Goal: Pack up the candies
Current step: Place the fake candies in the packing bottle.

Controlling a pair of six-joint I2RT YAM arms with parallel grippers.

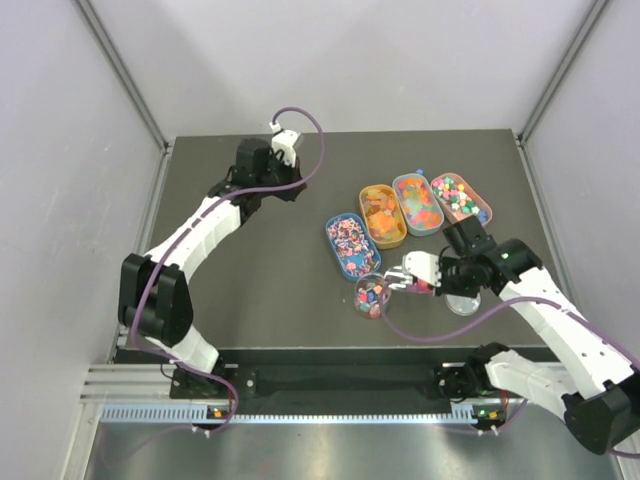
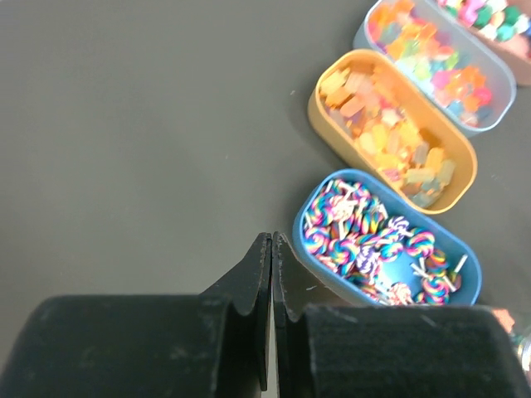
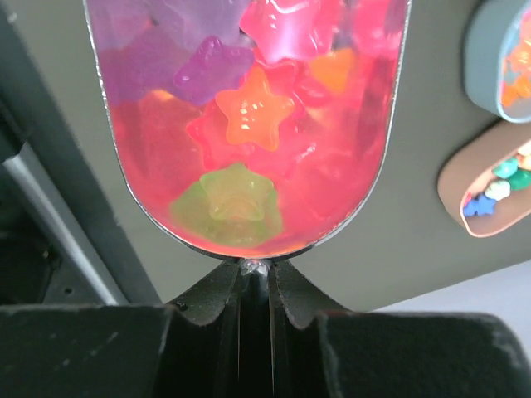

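Nearest the front edge of the bench [image 1: 260, 290], toward its right corner, a clear round lid [image 1: 462, 303] lies flat, partly hidden under my right forearm. Just left of it stands a small clear jar [image 1: 358, 290] with mixed sweets inside, and bare bench lies between it and the front edge.

My right pincer [image 3: 255, 278] is clenched on the thin handle of a metal scoop [image 3: 141, 157]. The bowl is heaped with star-shaped candies [image 3: 249, 116] in red, orange, purple and green. Seen from above, the bowl is at the jar's right rim, but I cannot tell whether it touches.

Beyond the jar, four oval trays sit side by side in a row slanting toward the far right corner.
- The blue tray [image 2: 309, 249] holds swirled candies [image 2: 365, 236].
- The orange tray [image 2: 318, 112] holds pale orange gummies [image 2: 390, 133].
- The grey-blue tray [image 2: 498, 112] holds brighter gummies [image 2: 431, 62].
- The pink tray [image 3: 455, 178] holds small star-shaped candies [image 1: 458, 194] and lies closest to the right edge.

A strip of open bench separates the row from the far edge.

The left half of the bench is open surface right out to its left edge. My left pincer [image 2: 272, 242] is over that open part, farther back and left of the blue tray. Its fingers are pressed together with nothing between them.
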